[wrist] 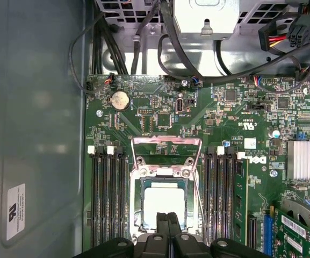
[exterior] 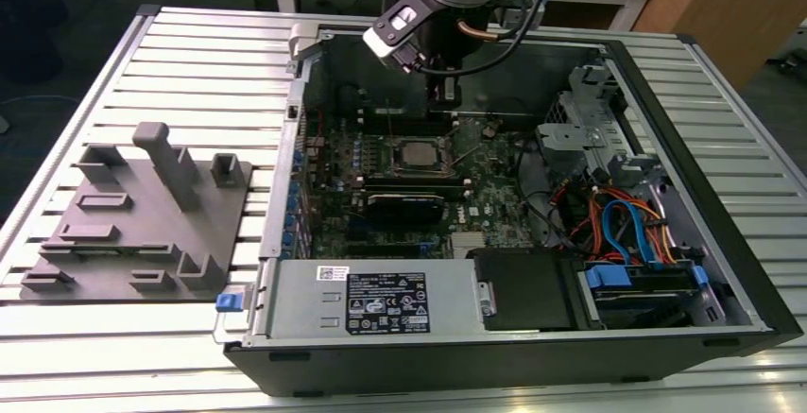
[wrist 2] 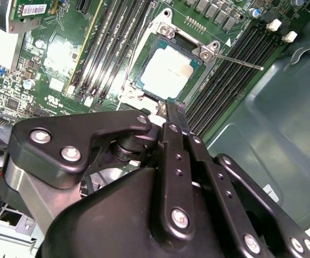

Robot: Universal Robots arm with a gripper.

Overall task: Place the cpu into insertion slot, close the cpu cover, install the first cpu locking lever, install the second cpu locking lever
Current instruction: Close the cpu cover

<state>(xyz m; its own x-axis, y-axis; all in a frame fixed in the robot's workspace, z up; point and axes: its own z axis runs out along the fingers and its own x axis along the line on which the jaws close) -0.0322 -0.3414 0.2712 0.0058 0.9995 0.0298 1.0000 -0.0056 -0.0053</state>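
The cpu [wrist: 164, 203], a small square chip with a pale metal top, lies in the insertion slot [wrist: 137, 212] on the green board; in the second wrist view the cpu [wrist 2: 165, 70] sits just beyond the fingertips. The cpu cover [wrist: 167, 141], a thin silvery frame, stands tilted open at the socket's far side. One thin locking lever [wrist 2: 240, 62] sticks out over the memory slots. My gripper [wrist: 168, 220] is shut with nothing in it, its tips hovering over the socket's edge. In the exterior view the gripper [exterior: 439, 92] hangs inside the case behind the cpu [exterior: 413, 153].
Black memory slots [wrist: 106, 199] flank the socket on both sides. A finned heatsink [wrist: 307, 159] and cable bundles [wrist: 171, 48] lie nearby. The open computer case [exterior: 706, 328] holds a power supply [exterior: 366, 304] and drive bays. A grey fixture [exterior: 139, 215] sits on the table at the exterior view's left.
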